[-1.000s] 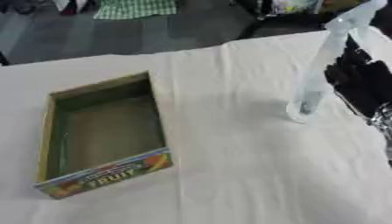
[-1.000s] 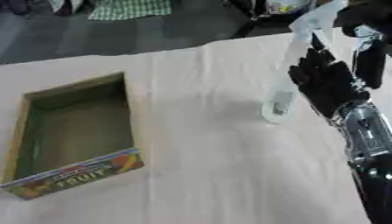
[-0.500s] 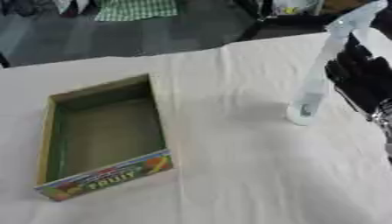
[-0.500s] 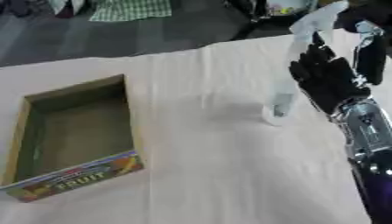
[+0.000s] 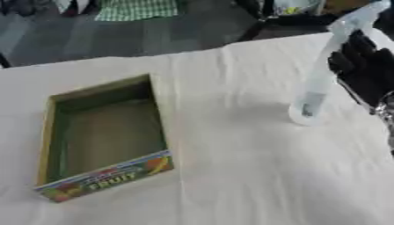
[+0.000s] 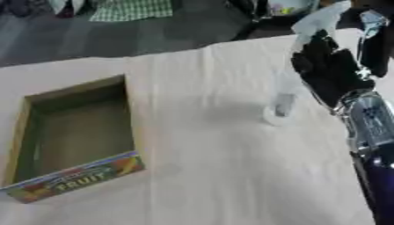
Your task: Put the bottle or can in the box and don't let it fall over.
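A clear plastic bottle (image 6: pixel 286 99) stands upright on the cream tablecloth at the right, its cap end reaching up towards the table's far edge. My black right hand (image 6: pixel 332 72) is close against the bottle's right side with its fingers curled and not wrapped round it. An open cardboard box (image 5: pixel 52 145) with a colourful "FRUIT" front panel lies at the left, with nothing inside. The left hand shows in no view.
The tablecloth (image 5: pixel 231 176) spreads wide between box and bottle. Beyond the table's far edge are a dark floor, a green checked cloth (image 5: pixel 135 8) and dark furniture (image 6: pixel 265 19).
The view has not shifted. My right hand stays beside the bottle, a touch nearer to it. The bottle and the box have not moved.
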Tool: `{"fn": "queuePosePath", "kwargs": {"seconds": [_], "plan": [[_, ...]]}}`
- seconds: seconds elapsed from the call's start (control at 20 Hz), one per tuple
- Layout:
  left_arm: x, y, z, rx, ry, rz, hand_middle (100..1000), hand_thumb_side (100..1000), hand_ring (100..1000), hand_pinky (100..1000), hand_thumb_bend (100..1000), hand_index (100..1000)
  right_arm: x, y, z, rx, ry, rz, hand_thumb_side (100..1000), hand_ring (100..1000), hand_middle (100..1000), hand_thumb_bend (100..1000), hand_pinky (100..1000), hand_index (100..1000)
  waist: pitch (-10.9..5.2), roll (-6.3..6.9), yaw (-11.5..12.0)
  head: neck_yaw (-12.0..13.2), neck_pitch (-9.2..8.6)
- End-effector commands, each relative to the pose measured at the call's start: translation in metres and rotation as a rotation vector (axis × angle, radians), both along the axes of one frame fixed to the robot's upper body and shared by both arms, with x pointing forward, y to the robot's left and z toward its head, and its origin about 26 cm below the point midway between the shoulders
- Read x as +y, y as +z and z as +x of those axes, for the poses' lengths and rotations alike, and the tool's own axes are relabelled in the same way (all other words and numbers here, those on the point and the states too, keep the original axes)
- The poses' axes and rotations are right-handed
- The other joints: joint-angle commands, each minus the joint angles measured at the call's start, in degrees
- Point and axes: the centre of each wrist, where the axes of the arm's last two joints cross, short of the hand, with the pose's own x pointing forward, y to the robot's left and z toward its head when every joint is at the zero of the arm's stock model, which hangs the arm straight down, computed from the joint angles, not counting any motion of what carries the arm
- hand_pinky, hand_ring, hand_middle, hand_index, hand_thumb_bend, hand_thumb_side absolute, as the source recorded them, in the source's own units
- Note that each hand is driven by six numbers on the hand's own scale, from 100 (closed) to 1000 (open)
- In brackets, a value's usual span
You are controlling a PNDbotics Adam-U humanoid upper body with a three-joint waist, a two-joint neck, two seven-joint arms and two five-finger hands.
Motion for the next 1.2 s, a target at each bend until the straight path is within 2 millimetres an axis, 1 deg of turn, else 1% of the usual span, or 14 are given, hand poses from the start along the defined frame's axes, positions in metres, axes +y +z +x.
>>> {"fn": "queuePosePath", "kwargs": {"seconds": [0.05, 0.55, 0.6, 0.65, 1.2], "plan": [[0.001, 0.008, -0.001, -0.026, -0.007, 0.013, 770, 608, 864, 732, 757, 737, -0.001, 0.018, -0.005, -0.055, 0.001, -0.027, 787, 100, 160, 100, 100, 968, -0.98, -0.27, -0.1, -0.1, -0.51], [0.002, 0.008, -0.002, -0.024, -0.005, 0.017, 770, 609, 864, 733, 755, 737, 0.002, 0.032, -0.008, -0.096, 0.006, -0.047, 780, 100, 172, 100, 100, 974, -1.55, -0.58, -0.4, 0.0, 0.07], [0.002, 0.007, -0.002, -0.024, -0.004, 0.017, 770, 611, 864, 733, 753, 737, 0.003, 0.034, -0.008, -0.099, 0.007, -0.05, 760, 100, 174, 100, 100, 975, -1.57, -0.61, -0.4, 0.1, 0.13], [0.002, 0.007, -0.002, -0.023, -0.004, 0.017, 770, 609, 864, 733, 755, 737, 0.003, 0.036, -0.008, -0.106, 0.009, -0.054, 779, 100, 175, 100, 100, 975, -1.59, -0.65, -0.4, 0.1, 0.21], [0.004, 0.008, -0.002, -0.023, -0.005, 0.024, 770, 609, 864, 733, 753, 737, 0.017, 0.066, -0.007, -0.176, 0.077, -0.093, 763, 100, 189, 100, 100, 981, -2.36, -1.15, -0.3, 0.0, 0.97]]}}
